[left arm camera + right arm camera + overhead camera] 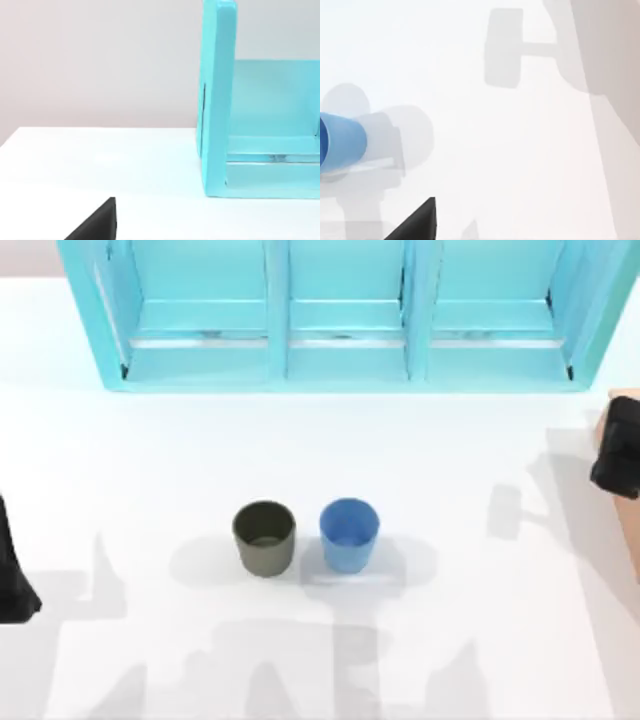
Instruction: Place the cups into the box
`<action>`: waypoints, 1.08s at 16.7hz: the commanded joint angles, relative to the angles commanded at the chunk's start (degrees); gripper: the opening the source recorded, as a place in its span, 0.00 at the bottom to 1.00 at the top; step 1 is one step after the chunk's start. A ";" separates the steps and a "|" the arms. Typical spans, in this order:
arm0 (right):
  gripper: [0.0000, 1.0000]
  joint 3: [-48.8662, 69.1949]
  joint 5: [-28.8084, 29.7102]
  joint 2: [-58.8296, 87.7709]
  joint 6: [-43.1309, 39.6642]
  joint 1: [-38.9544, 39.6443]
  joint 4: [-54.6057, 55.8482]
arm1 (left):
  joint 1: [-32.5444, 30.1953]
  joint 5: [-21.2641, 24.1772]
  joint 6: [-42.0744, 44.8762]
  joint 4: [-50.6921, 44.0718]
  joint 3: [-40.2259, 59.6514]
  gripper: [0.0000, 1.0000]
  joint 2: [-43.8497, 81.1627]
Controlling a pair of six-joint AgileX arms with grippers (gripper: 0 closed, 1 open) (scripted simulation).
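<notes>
Two cups stand upright side by side on the white surface, slightly below the centre of the top view. The dark olive-grey cup is on the left; the bright blue cup is on the right. A narrow gap separates them, so they do not touch. Both openings face up.

A cyan three-bay shelf unit spans the upper part of the top view, well apart from the cups. Its end panel and one bay appear at the right of the left wrist view.

A sliver of the tan box shows at the right edge of the top view, partly covered by the right arm.

The left hand sits at the left edge of the top view, near lower left. The right hand sits at the right edge, over the box. Both are far from the cups. Whether either hand is open or closed cannot be told.

In the right wrist view, the blue cup lies at the left edge of the frame.
</notes>
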 joint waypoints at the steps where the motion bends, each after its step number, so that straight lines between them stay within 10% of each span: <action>1: 1.00 4.51 -0.02 4.94 1.78 1.47 -3.34 | 0.00 0.00 0.00 0.00 0.00 1.00 0.00; 18: 1.00 60.08 1.33 59.94 9.26 20.17 -31.35 | 0.00 0.00 0.00 0.00 0.00 1.00 0.00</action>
